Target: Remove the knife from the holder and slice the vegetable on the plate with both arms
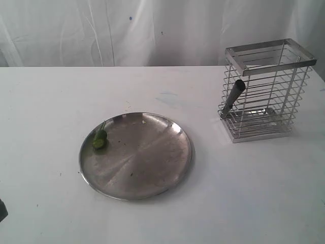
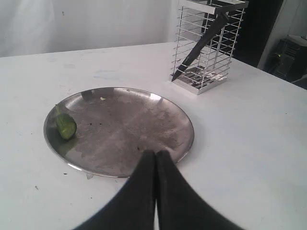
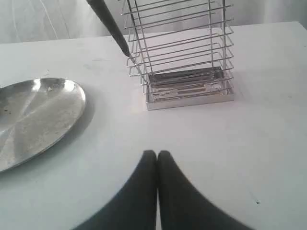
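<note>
Where it leans in the holder (image 1: 266, 91), the knife (image 1: 234, 96) seems dark grey.

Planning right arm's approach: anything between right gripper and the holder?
Nothing: right wrist view shows bare white table between the right gripper and the holder.

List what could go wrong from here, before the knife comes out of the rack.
1. The knife leans through the bars of the rack, so pulling it could snag and tip the rack.
2. The cucumber piece lies at the rim of the plate, so a cut might push it off.
3. Both claws, left and right, are shut and must open first.
</note>
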Available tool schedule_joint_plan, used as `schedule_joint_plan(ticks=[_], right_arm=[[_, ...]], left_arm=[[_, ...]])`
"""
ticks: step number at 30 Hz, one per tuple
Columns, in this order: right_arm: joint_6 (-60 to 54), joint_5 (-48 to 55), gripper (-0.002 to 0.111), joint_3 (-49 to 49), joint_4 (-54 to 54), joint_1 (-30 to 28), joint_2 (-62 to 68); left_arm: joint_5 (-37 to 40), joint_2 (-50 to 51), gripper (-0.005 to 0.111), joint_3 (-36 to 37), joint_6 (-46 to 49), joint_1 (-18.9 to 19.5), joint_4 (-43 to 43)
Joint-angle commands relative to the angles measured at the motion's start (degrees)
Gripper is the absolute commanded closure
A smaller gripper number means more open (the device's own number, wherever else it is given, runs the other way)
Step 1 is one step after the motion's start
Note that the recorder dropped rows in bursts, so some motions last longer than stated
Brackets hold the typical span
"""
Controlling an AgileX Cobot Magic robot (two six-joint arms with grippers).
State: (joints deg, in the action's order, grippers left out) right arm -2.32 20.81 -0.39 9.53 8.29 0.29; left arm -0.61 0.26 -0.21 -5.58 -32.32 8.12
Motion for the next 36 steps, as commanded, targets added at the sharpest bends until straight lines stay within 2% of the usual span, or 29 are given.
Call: schedule_joint_plan(ticks=[1, 2, 5, 7, 12, 15, 16, 18, 22, 25, 29, 31, 36], right_arm=[[-2.68, -3.66, 0.108, 0.39, -3.55, -0.37, -0.29], [-1.42, -6.67, 0.108, 0.39, -2.76, -0.37, -0.29], [9.09, -15.18, 0.108, 0.39, 10.64, -0.37, -0.29], [13.13, -19.39, 0.108, 0.39, 15.34, -0.37, -0.29], [14.05, -28.91, 0.108, 0.39, 15.83, -0.37, -0.29], [19.59, -29.52, 0.108, 0.39, 16.08, -0.37, -0.29], [20.21, -27.83, 0.108, 0.39, 15.18, -0.26, -0.29], [18.72, -17.04, 0.108, -4.96, 8.91, 0.95, -0.29], [-3.55, 0.42, 0.108, -18.99, 9.67, 3.66, 2.79], [-17.88, 9.92, 0.108, -29.13, 13.40, 4.68, 12.30], [-25.26, 19.32, 0.105, -41.53, 13.40, 4.77, 28.73], [-26.00, 21.80, 0.097, -46.57, 13.40, 4.80, 36.63], [-26.00, 25.24, 0.061, -57.10, 12.75, 6.55, 56.55]], left_arm=[[-0.06, -0.26, 0.107, 0.21, 0.12, -0.33, 0.51], [-0.06, -0.26, 0.107, 0.21, 0.12, -0.33, 0.51], [-0.06, -0.26, 0.107, 0.21, 0.12, -0.33, 0.51], [-0.06, -0.26, 0.107, 0.21, 0.12, -0.33, 0.36], [-0.06, -0.26, 0.107, 0.21, 0.12, -0.33, 0.36], [-0.06, -0.26, 0.107, 0.21, 0.12, -0.33, 0.36], [-0.06, -0.26, 0.107, 0.21, 0.12, -0.33, 0.36], [-0.06, -0.26, 0.107, 0.21, 0.12, -0.33, 0.36], [-0.06, -0.26, 0.107, 0.21, 0.12, -0.33, 0.36], [-0.06, -0.26, 0.107, 0.21, 0.12, -0.33, 0.36], [-0.06, -0.26, 0.107, 0.21, 0.12, -0.33, 0.36], [-0.06, -0.26, 0.107, 0.21, 0.12, -0.33, 0.36], [-0.06, -0.26, 0.107, 0.21, 0.12, -0.33, 0.36]])
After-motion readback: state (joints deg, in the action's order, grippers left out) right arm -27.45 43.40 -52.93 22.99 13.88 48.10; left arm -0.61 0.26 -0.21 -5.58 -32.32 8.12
